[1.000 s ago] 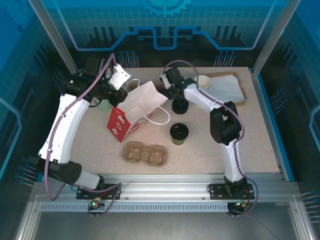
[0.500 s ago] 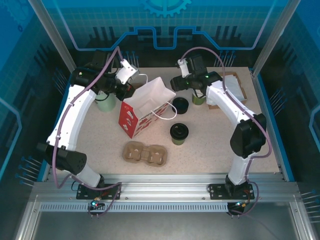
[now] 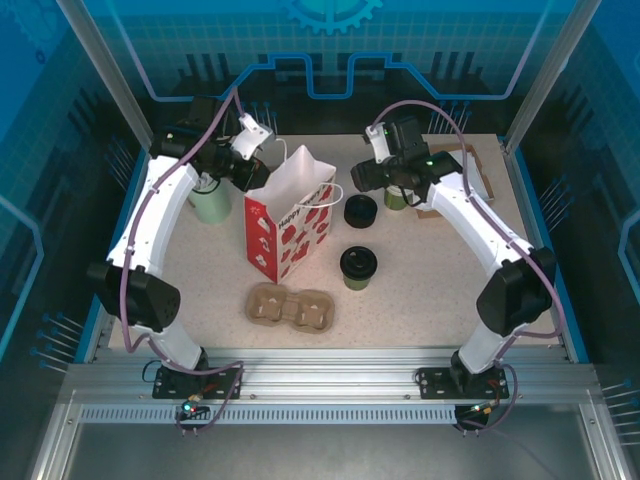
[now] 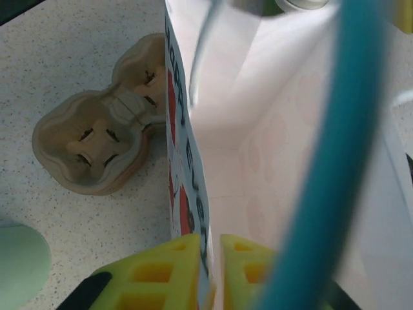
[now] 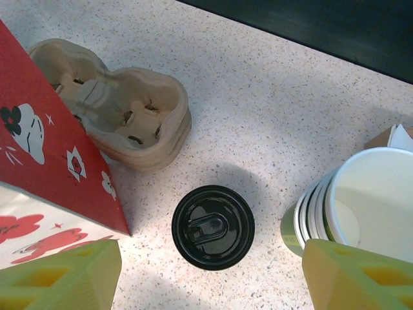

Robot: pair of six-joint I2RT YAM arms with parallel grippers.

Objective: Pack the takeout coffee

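Looking from the near edge, first comes the cardboard cup carrier [image 3: 290, 308], then just right of it the takeout coffee [image 3: 359, 266], upright on the table [image 3: 450, 290], outside the paper bag [image 3: 288, 215]. Farther back, the left gripper [image 4: 211, 252] has its jaws close on both sides of the bag's wall; pinching or not, I cannot tell. The right gripper [image 5: 210, 258] hangs spread wide, empty.

Lab: aluminium frame [image 3: 320, 385], blue enclosure panels [image 3: 200, 45]

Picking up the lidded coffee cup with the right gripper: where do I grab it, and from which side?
Grip the takeout coffee around its green wall just under its lid, coming from the right with the right gripper open. It stands upright and round, and that side is free; the paper bag stands on its left.
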